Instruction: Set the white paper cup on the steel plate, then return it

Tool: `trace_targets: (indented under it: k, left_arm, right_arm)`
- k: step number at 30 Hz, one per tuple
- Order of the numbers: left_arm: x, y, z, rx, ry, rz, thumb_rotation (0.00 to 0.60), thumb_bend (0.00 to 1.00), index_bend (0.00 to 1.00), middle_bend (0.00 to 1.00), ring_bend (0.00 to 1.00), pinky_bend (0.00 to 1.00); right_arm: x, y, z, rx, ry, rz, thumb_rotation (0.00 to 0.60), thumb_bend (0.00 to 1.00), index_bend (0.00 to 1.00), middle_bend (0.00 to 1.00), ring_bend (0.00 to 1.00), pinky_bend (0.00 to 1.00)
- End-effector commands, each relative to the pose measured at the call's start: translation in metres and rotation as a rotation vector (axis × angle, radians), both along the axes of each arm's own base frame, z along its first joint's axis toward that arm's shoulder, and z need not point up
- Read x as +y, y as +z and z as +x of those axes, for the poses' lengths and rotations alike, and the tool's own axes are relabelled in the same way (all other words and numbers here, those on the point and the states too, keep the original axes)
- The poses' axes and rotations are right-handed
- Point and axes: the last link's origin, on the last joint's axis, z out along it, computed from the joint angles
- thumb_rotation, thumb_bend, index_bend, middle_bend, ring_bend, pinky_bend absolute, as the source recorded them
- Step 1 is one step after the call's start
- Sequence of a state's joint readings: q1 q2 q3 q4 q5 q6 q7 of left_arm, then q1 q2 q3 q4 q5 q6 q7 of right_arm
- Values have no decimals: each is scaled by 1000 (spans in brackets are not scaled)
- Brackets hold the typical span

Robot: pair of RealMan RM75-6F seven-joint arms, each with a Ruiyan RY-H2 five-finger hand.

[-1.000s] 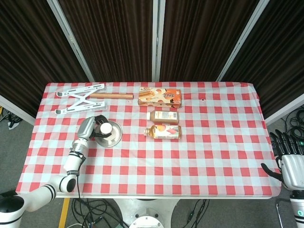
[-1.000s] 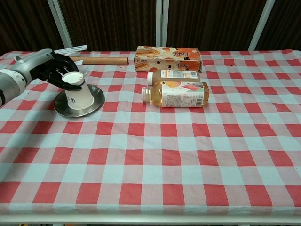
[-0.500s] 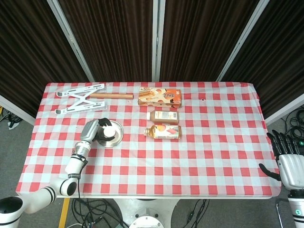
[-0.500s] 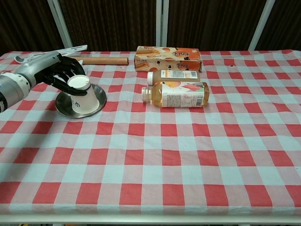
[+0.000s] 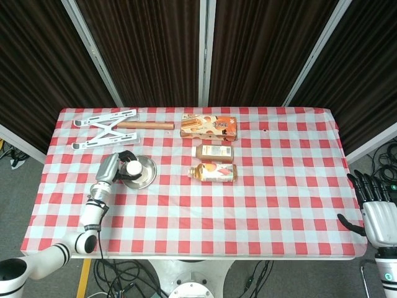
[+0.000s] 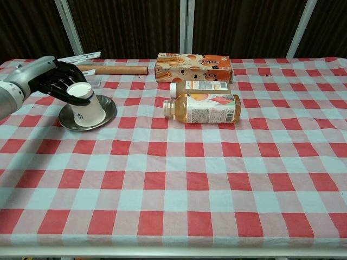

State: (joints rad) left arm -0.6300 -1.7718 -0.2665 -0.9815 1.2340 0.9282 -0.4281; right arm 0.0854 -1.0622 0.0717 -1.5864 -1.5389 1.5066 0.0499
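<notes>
White paper cup (image 6: 87,105): upside down and tilted, on the round steel plate (image 6: 104,112), far left of the desk (image 6: 179,179).
Left robot hand (image 6: 54,81): dark fingers wrapped around the cup's upper part, gripping it.
Right robot hand (image 5: 378,218): off the desk's right edge, fingers apart, holding nothing.
Progress: placing is still under way; returning remains.

Left hand (image 6: 51,81) fingers apparently curled; right hand (image 5: 378,214) open, fingers up.
</notes>
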Motion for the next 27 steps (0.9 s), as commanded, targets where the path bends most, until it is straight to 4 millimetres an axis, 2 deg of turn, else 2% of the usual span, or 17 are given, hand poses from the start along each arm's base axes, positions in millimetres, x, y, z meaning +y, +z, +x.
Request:
trace_targets:
  k: [1,7,10,20,24,27]
  left_arm:
    - [-4,-1,7,35,-49,-7,600,239,564,561,409,355]
    - [16,10,-12,71,42,42,600,240,564,560,409,355]
    - [20,17,-18,49,76,64,600,241,564,561,409,355]
    - [0,2,10,14,-26,-47,600,241,562,560,409,355]
    - [10,5,2,59,1,-24,600,241,562,559,409,355]
    - [21,15,-9,65,59,18,600,242,562,559,409,355]
  right_arm:
    - [0,1,1,0,0,-4,600,94,0,39,0,0]
    - [-3,-1,2,-2,3,2,600,94,0,39,0,0]
    - [-3,-2,1,-2,4,11,600,94,0,39,0,0]
    - [-2,0,0,-3,0,0,600,95,0,39,0,0]
    - [-3,0,1,-4,4,2,600,94,0,39,0,0]
    - [-4,-2,1,-5,8,9,600,95,0,39,0,0]
